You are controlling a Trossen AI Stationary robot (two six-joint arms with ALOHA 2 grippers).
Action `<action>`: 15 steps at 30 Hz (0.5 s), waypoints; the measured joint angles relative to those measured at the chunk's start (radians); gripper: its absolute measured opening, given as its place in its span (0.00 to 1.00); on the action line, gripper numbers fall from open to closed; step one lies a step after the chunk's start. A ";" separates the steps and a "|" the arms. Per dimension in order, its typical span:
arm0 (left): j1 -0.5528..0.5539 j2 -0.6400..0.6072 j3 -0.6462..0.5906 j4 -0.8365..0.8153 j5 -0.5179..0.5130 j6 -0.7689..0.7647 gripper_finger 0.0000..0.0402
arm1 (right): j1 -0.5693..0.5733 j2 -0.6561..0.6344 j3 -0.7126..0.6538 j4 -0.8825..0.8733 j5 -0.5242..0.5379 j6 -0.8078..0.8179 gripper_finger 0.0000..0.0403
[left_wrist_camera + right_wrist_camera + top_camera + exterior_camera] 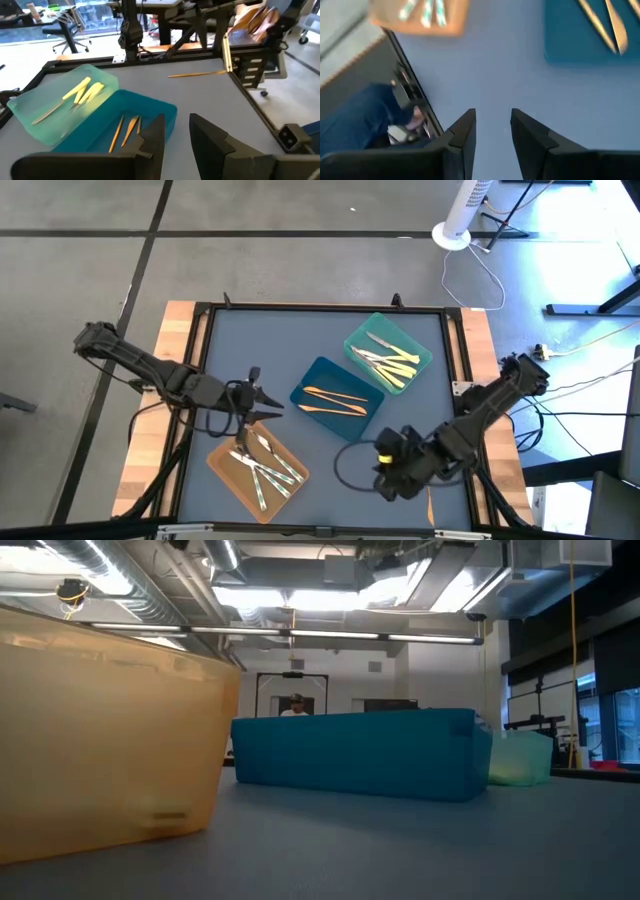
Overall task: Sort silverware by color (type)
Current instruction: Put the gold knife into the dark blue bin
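Overhead looks down; low, level; both show blue tray [335,397].

We see three trays on the grey-blue counter [250,345]: a teal tray [420,350] touching a blue tray [322,372], and an orange tray [225,465] apart from both. A white fan base [452,235] stands on the floor beyond.

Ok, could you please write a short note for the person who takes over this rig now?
Left end effector: open, empty, near the orange rectangular tray.
Right end effector: open, empty, over the mat.
Done: yellow plastic cutlery in the light-green rectangular tray; orange plastic cutlery in the blue rectangular tray; green-and-white-handled cutlery in the orange tray.
Left: one stray orange piece on the mat by the right arm. Check the greyish pieces in the green tray.
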 joint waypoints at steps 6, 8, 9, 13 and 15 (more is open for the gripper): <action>0.035 0.031 0.000 0.000 0.001 0.001 0.21 | 0.083 0.000 0.000 -0.151 -0.038 0.191 0.27; 0.048 0.031 0.000 0.000 0.006 0.001 0.21 | 0.108 0.000 0.000 -0.196 -0.038 0.219 0.27; 0.056 0.030 0.000 0.001 0.006 0.001 0.21 | 0.119 0.000 0.000 -0.219 -0.038 0.224 0.27; 0.082 0.008 0.000 -0.002 0.007 0.001 0.21 | 0.159 0.000 0.000 -0.302 -0.055 0.195 0.27; 0.091 0.005 0.000 -0.005 0.008 0.001 0.21 | 0.178 0.000 0.000 -0.345 -0.091 0.125 0.27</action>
